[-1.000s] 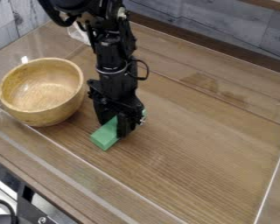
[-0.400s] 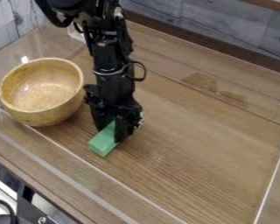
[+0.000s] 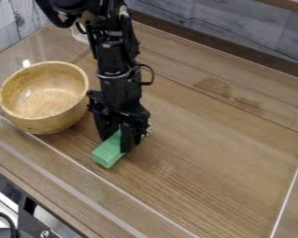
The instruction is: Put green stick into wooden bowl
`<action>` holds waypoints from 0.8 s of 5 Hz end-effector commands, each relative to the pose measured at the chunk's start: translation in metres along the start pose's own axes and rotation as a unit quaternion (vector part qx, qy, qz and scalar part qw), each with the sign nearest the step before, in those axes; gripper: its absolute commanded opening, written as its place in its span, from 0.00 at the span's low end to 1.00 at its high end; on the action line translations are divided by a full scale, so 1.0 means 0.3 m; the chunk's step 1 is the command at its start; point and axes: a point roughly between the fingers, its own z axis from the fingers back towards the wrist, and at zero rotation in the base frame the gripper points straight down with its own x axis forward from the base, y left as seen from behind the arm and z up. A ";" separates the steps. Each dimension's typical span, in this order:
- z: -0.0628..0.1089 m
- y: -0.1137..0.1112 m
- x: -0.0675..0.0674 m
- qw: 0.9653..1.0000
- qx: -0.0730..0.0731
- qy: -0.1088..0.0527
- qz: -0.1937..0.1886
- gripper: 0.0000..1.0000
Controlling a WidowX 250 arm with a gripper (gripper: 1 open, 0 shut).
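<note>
Shifted slightly leftward since a second ago, the green stick (image 3: 109, 152) and the hand (image 3: 118, 140) clamped on it now sit a little nearer the tabletop's front edge.

At far left the wooden bowl (image 3: 44, 96) rests upright and empty on the tabletop (image 3: 226, 130). Just right of it and a little nearer the camera, the black hand points straight down, fingers closed on the stick's upper end. The stick's lower end touches or nearly touches the wood, near the bowl but apart from it.
</note>
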 end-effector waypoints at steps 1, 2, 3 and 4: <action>0.069 0.016 0.033 0.999 0.008 -0.038 0.009 0.00; 0.074 0.016 0.032 0.999 0.005 -0.037 0.011 0.00; 0.080 0.015 0.031 0.999 0.002 -0.037 0.013 0.00; 0.095 0.014 0.032 0.999 -0.001 -0.040 0.015 0.00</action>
